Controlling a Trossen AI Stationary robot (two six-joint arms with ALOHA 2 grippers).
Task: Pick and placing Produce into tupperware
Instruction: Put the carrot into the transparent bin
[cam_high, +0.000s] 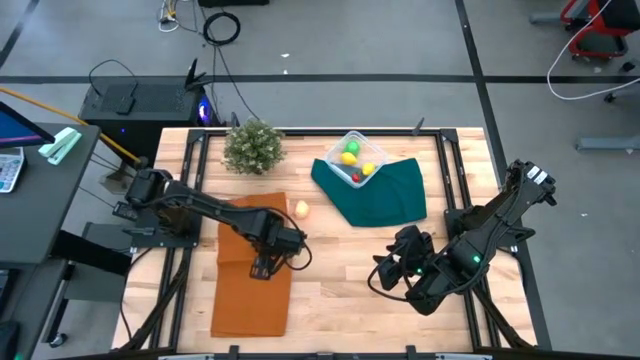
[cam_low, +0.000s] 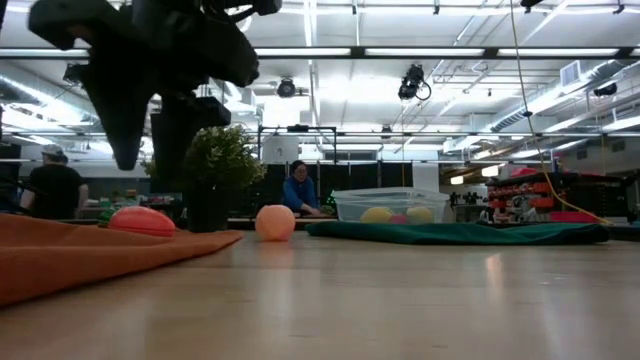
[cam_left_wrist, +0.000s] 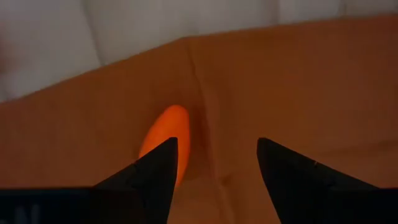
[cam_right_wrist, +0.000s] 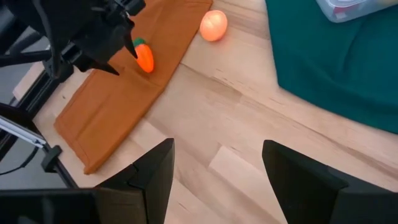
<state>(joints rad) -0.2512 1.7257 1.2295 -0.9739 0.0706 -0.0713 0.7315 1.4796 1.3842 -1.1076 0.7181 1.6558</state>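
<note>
Carrot (cam_right_wrist: 144, 59) is the piece under the left gripper (cam_high: 266, 266): it lies on the orange cloth (cam_high: 250, 300) at lower left of centre in the high view, where the arm covers it. In the right wrist view it shows at upper left, its long axis tilted, green top toward the upper left and orange tip toward the lower right. The left wrist view has the carrot (cam_left_wrist: 163, 140) running from the frame's centre down toward the lower left, partly behind one dark finger (cam_left_wrist: 152, 177); the two fingers stand apart, with bare cloth between them and the carrot at one side, not clamped. In the low view the carrot (cam_low: 141, 221) rests on the cloth at left, below the dark mass of the left gripper (cam_low: 150, 100).

A pale peach ball (cam_high: 300, 209) sits on the bare wood of the table (cam_high: 340, 290), just beside the cloth's upper right corner. The tupperware (cam_high: 354, 158) stands at upper centre on the dark green cloth (cam_high: 380, 195), holding a green ball (cam_high: 353, 147), two yellow lemons (cam_high: 348, 158) and a small red piece. A potted plant (cam_high: 252, 147) stands to its left.

The right gripper (cam_high: 400, 268) waits over the wood at lower right, its fingers (cam_right_wrist: 149, 180) part open and empty.
</note>
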